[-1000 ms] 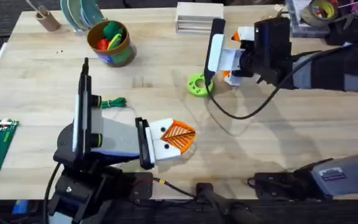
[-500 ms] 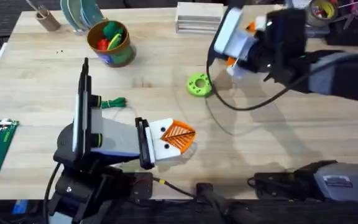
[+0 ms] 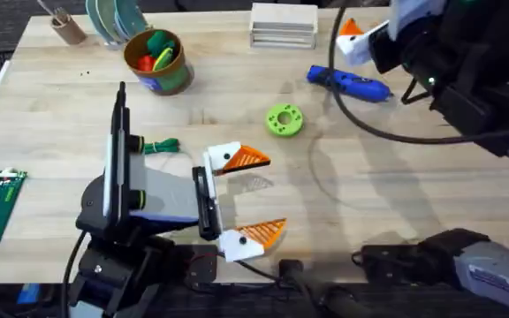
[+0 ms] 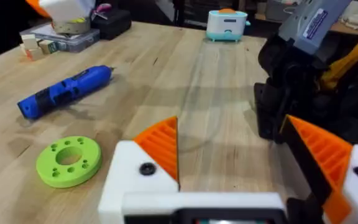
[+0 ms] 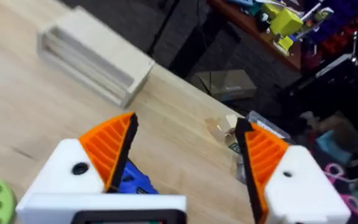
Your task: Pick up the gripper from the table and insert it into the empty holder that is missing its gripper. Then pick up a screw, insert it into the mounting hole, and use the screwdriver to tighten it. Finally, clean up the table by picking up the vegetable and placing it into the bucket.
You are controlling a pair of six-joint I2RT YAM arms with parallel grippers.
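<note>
- The left gripper (image 3: 247,196) hangs low over the table (image 3: 396,203), jaws wide, holding nothing.
- The screwdriver (image 3: 347,82) lies just beside the right gripper (image 5: 185,158), jaws wide.
- The vegetable (image 3: 160,146) lies near the left arm.

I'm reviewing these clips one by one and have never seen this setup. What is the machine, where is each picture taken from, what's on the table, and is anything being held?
These are two robot arms at a wooden table, each ending in a two-finger end effector with white fingers and orange ribbed pads.

The overhead picture looks down from above the arms' bases. The left end effector is low near the middle, open and empty. The right end effector is raised at the far right, also open and empty.

The other two pictures come from cameras on each wrist, looking out between that arm's own fingers.

On the table lie a blue screwdriver, a green disc with holes, a thin green toy vegetable, a small bucket of toy pieces and a wooden block.
</note>
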